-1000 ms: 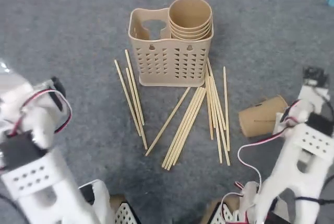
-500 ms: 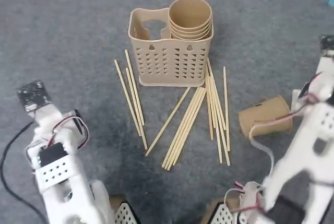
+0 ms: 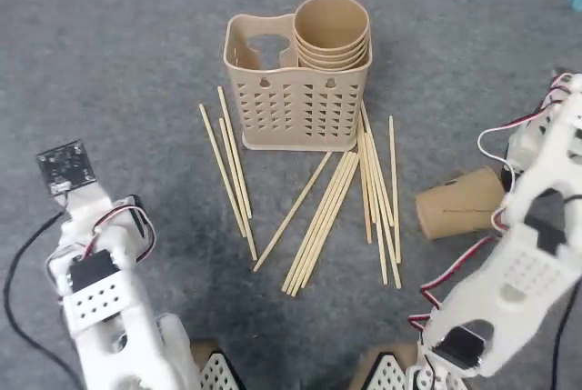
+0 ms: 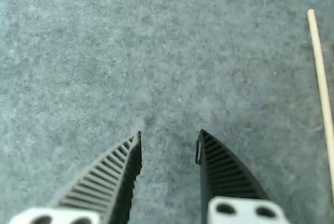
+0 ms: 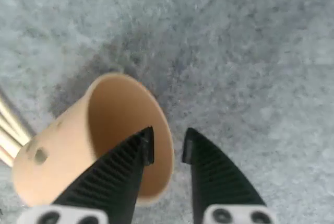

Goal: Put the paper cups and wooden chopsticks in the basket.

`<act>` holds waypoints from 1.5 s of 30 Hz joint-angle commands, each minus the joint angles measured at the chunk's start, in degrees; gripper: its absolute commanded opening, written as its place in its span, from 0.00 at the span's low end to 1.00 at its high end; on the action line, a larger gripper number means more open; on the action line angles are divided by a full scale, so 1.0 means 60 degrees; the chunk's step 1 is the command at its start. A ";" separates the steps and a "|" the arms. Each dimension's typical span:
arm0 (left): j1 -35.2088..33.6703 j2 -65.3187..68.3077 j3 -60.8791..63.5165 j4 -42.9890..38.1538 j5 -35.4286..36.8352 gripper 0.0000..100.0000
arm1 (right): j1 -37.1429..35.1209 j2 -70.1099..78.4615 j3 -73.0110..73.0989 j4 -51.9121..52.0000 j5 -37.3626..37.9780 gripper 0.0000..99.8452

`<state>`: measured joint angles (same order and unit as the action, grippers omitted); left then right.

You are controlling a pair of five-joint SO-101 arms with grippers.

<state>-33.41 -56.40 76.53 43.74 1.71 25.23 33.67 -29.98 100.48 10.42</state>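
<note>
High view: a beige perforated plastic basket [image 3: 296,104] is standing near the grey carpet's [image 3: 118,63] far edge, holding stacked brown paper cups [image 3: 332,26]. Wooden chopsticks [image 3: 318,222] are lying before it, a tipped paper cup [image 3: 457,202] near the right edge. Left wrist view: the left gripper [image 4: 168,148] is hanging released. Right wrist view: the right gripper [image 5: 166,145], unclenched, is straddling the tipped cup's rim.

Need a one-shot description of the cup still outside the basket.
Find the beige basket at the far middle of the grey mat, then look right past the scattered chopsticks. The paper cup there is the one lying on its side, alone, unlike the upright stack inside the basket.
</note>
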 commanded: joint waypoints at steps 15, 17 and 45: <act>-0.0029 -0.0293 -0.0037 -0.0249 -0.0029 0.16 | -0.2718 -0.2996 0.2667 0.0418 -0.0132 0.01; -0.0029 -0.0293 -0.0037 -0.0249 -0.0029 0.16 | -0.3582 -0.3890 0.3692 0.0403 -0.0132 0.01; -0.0044 -0.0249 -0.0022 -0.0249 -0.0044 0.16 | -0.3187 -0.9443 0.6344 -0.0139 0.1114 0.19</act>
<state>-33.49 -56.40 76.53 43.74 1.63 5.10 -20.22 5.80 100.57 16.22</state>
